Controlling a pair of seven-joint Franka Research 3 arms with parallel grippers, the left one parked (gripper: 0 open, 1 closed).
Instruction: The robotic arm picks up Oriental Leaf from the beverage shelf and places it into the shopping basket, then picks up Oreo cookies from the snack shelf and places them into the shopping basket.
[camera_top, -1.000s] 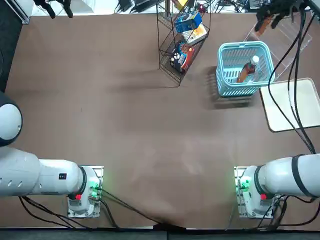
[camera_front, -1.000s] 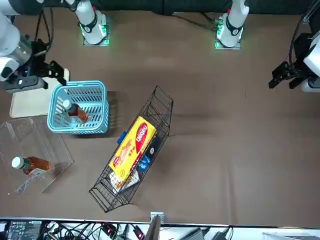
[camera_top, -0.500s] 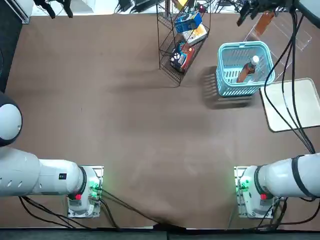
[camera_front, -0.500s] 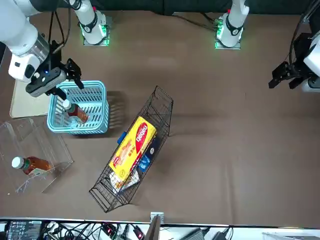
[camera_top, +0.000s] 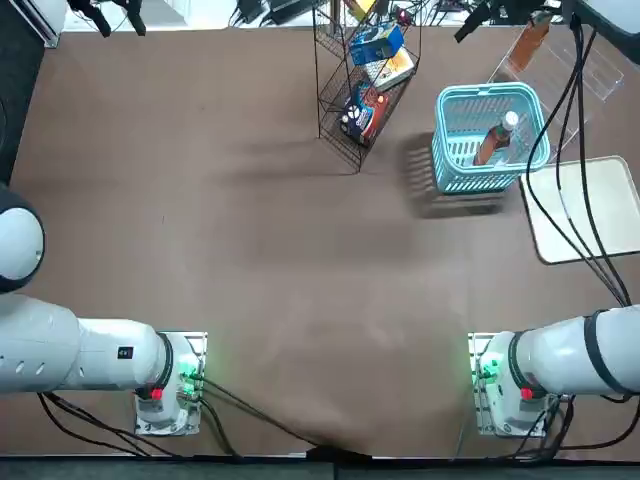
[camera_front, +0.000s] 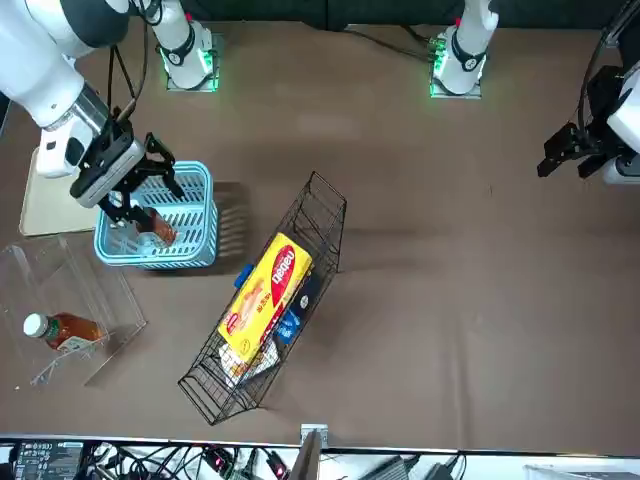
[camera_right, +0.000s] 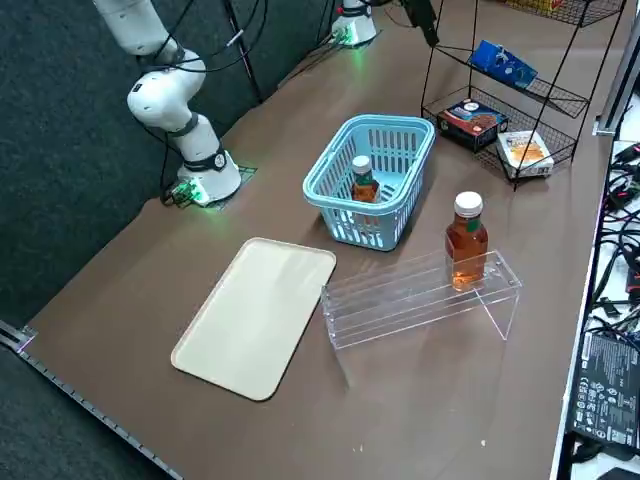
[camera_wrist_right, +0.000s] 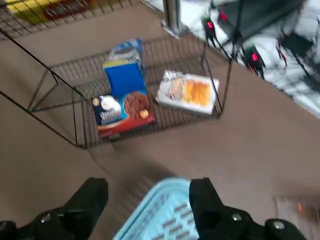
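Note:
One Oriental Leaf bottle (camera_top: 494, 140) lies inside the turquoise shopping basket (camera_top: 447, 142); a second Oriental Leaf bottle (camera_right: 466, 240) stands on the clear beverage shelf (camera_right: 420, 295). My right gripper (camera_front: 148, 186) hovers open and empty over the basket's (camera_front: 200, 228) edge on the snack shelf side. In the wrist view the gripper (camera_wrist_right: 150, 200) looks past the basket rim (camera_wrist_right: 160, 210) at the black wire snack shelf (camera_wrist_right: 75, 132). The blue Oreo cookies (camera_wrist_right: 125, 75) lie on one of its tiers. From overhead the Oreo cookies (camera_top: 377, 45) sit high in the snack shelf (camera_top: 340, 130).
A dark red-blue pack (camera_wrist_right: 122, 112) and a yellow-white pack (camera_wrist_right: 190, 92) lie in the rack beside the Oreo pack. A large yellow pack (camera_front: 265, 295) fills the rack's top tier. A beige tray (camera_right: 260, 315) lies near the basket.
My right gripper has swung from the beverage shelf side across the basket toward the snack shelf, still open and empty. The bottle in the basket has not moved.

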